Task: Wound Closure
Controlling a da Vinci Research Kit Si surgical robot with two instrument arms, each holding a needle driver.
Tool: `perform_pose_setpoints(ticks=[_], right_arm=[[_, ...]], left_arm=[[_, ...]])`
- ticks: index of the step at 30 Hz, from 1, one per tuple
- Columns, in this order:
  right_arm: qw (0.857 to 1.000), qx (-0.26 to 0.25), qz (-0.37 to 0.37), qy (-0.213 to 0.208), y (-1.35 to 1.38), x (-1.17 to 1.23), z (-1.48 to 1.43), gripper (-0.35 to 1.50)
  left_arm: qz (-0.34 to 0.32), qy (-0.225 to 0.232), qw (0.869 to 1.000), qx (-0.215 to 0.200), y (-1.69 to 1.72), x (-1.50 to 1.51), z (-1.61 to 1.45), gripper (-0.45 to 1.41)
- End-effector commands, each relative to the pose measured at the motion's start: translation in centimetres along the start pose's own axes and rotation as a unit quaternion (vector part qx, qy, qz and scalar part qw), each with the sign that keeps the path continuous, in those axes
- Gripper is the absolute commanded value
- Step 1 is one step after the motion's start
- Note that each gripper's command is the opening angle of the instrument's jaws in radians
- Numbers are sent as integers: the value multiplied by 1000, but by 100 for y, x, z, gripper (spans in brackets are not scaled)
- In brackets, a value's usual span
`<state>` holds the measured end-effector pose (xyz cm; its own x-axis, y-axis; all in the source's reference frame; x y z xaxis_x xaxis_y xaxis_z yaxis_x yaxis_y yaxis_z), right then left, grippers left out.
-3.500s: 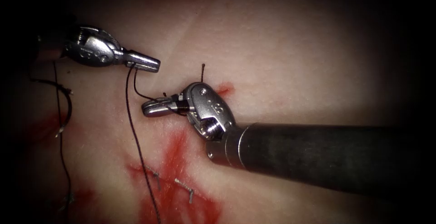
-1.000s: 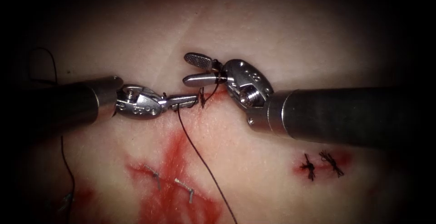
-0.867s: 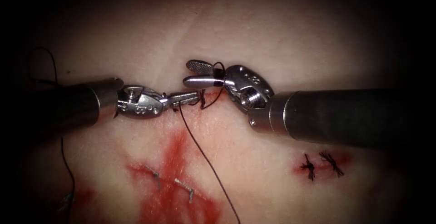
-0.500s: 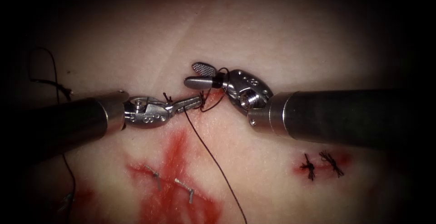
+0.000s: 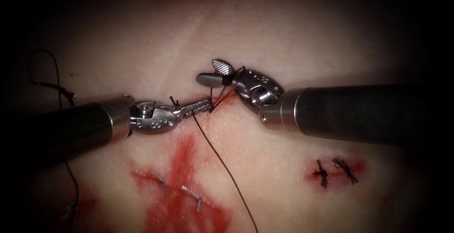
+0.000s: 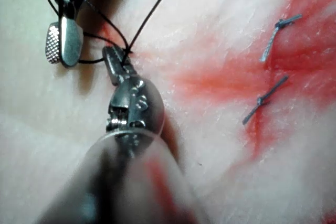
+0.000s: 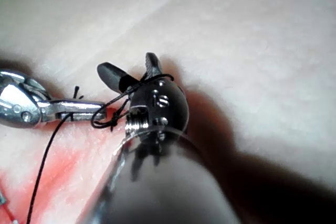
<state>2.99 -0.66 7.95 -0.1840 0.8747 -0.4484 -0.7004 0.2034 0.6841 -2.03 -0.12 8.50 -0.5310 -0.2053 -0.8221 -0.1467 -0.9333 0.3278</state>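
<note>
Two finished knots (image 5: 333, 170) already sit on the tissue (image 5: 283, 39) toward its lower right edge, so I judge the closure partly done. The left tool (image 5: 201, 105) has its fingers clamped on the thread (image 5: 222, 159) at a stitch mid-tissue. The right tool (image 5: 213, 72) has its fingers apart, holding nothing, thread looped round them; I can't make out the needle.

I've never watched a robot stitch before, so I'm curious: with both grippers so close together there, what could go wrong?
Two things, I think.

1. Thread is looped round the open right gripper near its hinge; it might snag there.

2. The left gripper is shut on the thread right at the stitch on the tissue; a hard pull might tear the tissue or snap the thread.
</note>
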Motion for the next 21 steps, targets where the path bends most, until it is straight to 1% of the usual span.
perform_pose_setpoints(ticks=[1, 4, 8, 13, 21], right_arm=[[1000, -4, 5, -4, 4, -8, 10, 109], [1000, -6, 9, -6, 12, -12, 14, 114], [1000, -7, 9, -6, 13, -10, 15, 114], [1000, -2, 7, -7, 14, -14, 16, 120], [1000, 6, 21, -17, 10, -17, 18, 116]], left_arm=[[-1, 1, 1000, 0, 2, -3, 8, -45], [-1, 2, 1000, -1, 2, -2, 9, -45], [-1, 3, 1000, -6, 3, -1, 10, -45], [-1, 5, 1000, -9, 5, 1, 10, -45], [-1, 7, 1000, -12, 5, 2, 11, -45]])
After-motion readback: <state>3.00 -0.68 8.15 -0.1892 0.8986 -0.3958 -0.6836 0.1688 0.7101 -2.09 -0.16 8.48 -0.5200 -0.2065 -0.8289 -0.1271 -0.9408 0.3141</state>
